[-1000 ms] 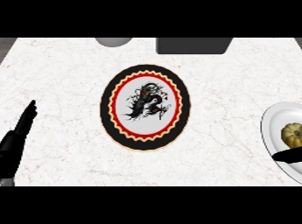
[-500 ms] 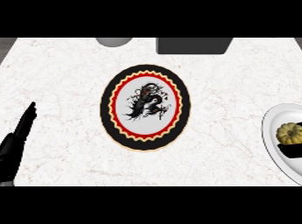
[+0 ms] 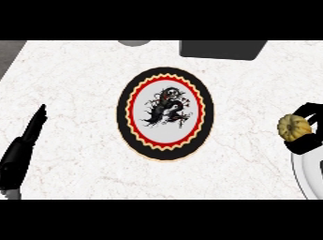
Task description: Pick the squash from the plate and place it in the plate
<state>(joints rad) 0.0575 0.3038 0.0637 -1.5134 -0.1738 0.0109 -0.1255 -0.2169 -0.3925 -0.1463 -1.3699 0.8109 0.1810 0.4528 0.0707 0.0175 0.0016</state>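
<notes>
right hand (image 3: 309, 146) curled round squash (image 3: 293, 126), counter (image 3: 74, 75) right edge | patterned plate (image 3: 125, 112) lies leftward, mid-counter | left hand (image 3: 18, 154) straight-fingered, left edge

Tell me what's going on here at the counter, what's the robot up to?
The robot's right hand is curled round the squash, holding it by the upper rim of the white plate at the counter's right edge. The dragon-patterned plate in the middle of the counter has nothing on it yet. The left hand rests open at the left, touching nothing.
</notes>
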